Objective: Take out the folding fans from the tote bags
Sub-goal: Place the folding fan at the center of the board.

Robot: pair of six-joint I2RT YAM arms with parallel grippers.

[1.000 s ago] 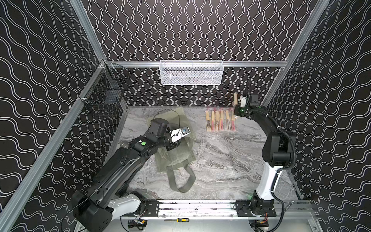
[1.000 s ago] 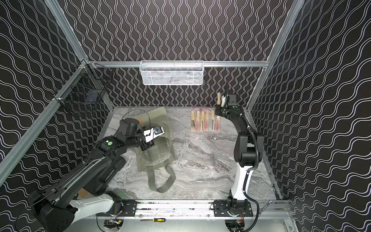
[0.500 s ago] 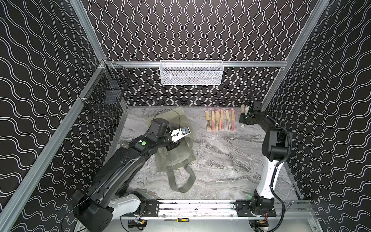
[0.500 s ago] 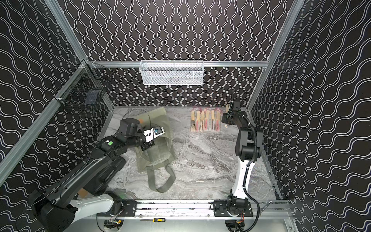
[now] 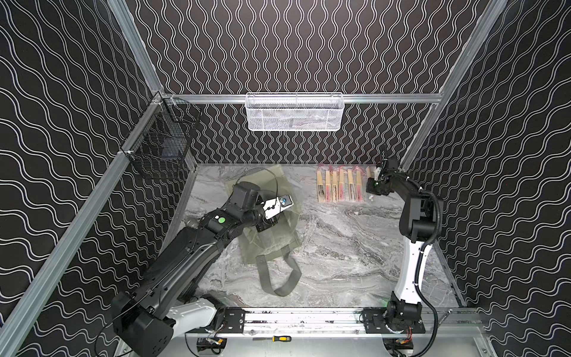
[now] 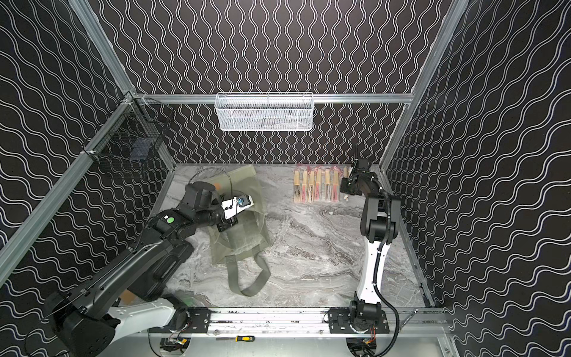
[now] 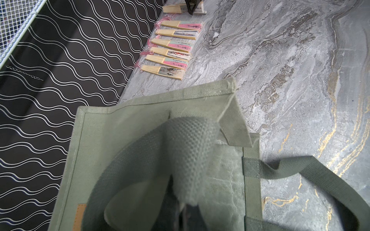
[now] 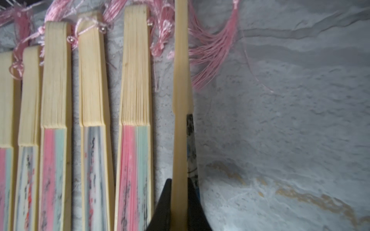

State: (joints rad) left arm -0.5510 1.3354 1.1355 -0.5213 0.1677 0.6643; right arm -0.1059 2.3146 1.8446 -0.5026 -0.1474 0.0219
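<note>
The grey-green tote bag (image 5: 272, 238) (image 6: 244, 235) lies on the marble table left of centre, its straps trailing toward the front. My left gripper (image 5: 265, 225) (image 7: 187, 216) is shut on one strap handle (image 7: 180, 140) and holds it up over the bag's mouth. Several closed folding fans (image 5: 338, 187) (image 6: 315, 187) (image 7: 170, 52) lie side by side at the back right, pink tassels toward the wall. My right gripper (image 5: 372, 194) (image 8: 180, 200) is shut on one more fan (image 8: 181, 100), held low at the row's right end. The bag's inside is hidden.
A white mesh basket (image 5: 293, 112) hangs on the back rail and a black wire basket (image 5: 160, 151) on the left rail. The right wall stands close to the right arm (image 5: 417, 216). A screwdriver (image 5: 273, 338) lies on the front rail.
My right arm has brought its fan down from above the back right corner to table level beside the row. The left arm and the bag have not moved.
</note>
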